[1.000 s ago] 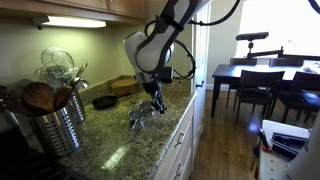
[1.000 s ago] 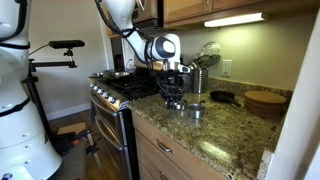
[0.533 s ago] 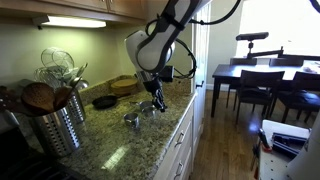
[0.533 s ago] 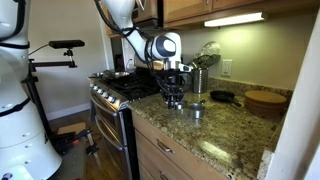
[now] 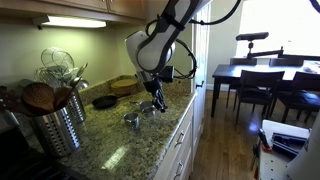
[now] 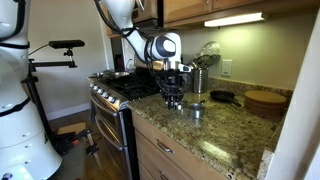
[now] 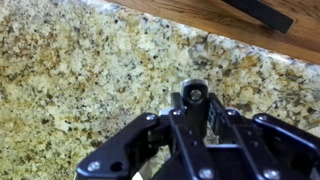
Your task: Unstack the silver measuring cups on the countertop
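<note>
Pincer (image 5: 154, 103): low over the worktop, fingers (image 7: 178, 108) drawn together on a small flat metal piece with a round end, apparently a cup handle
Silver measuring cups (image 5: 130, 120): on the worktop just beside the pincer, near the front edge; how many remain nested I cannot tell
Worktop (image 5: 108, 152): speckled granite
Utensil canister (image 5: 58, 126): well apart from the cups
Black pan (image 5: 104, 101): behind the cups, near the wall

Home kitchen, granite countertop (image 5: 108, 152), gas stove (image 6: 118, 88), dining table (image 5: 250, 71) beyond
</note>
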